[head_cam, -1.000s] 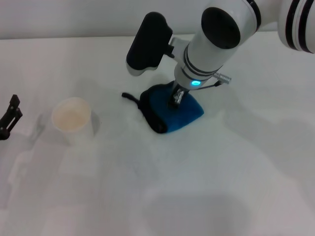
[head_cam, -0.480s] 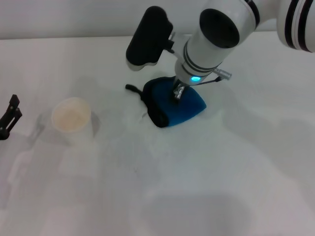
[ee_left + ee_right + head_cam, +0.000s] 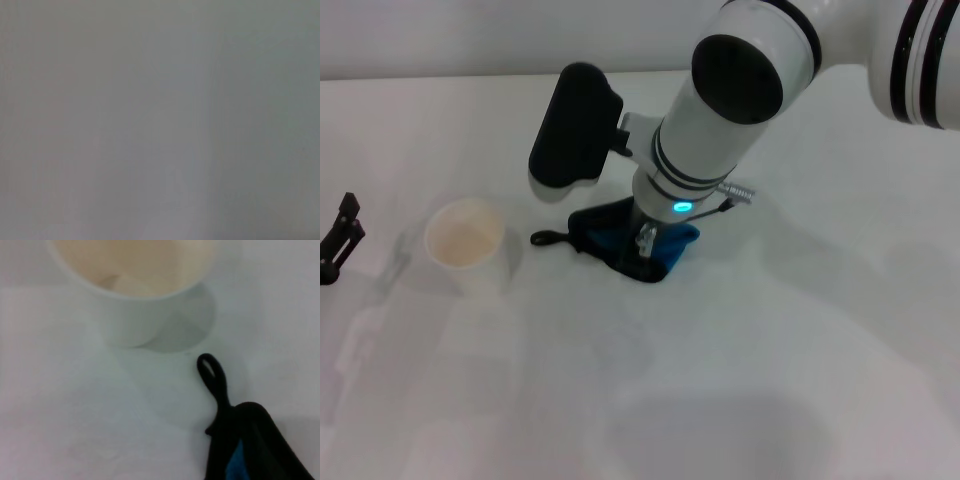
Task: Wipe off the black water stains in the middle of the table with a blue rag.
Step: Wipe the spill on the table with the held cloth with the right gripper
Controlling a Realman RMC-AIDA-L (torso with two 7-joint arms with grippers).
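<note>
The blue rag (image 3: 618, 238), with black edging and a short black loop (image 3: 546, 238), lies bunched on the white table (image 3: 740, 380) near the middle. My right gripper (image 3: 645, 241) points straight down onto the rag and is shut on it, pressing it to the tabletop. The rag's black edge (image 3: 250, 440) and its loop (image 3: 212, 374) also show in the right wrist view. No black water stains show in any view; the ground under the rag and arm is hidden. My left gripper (image 3: 340, 240) sits parked at the far left edge.
A white paper cup (image 3: 467, 243) stands upright left of the rag, a short way from the loop; it also shows in the right wrist view (image 3: 135, 295). The left wrist view is a blank grey.
My right gripper has dragged the rag leftward and toward me, closer to the cup. The rag is more bunched under the arm. The cup and left arm have not moved.
</note>
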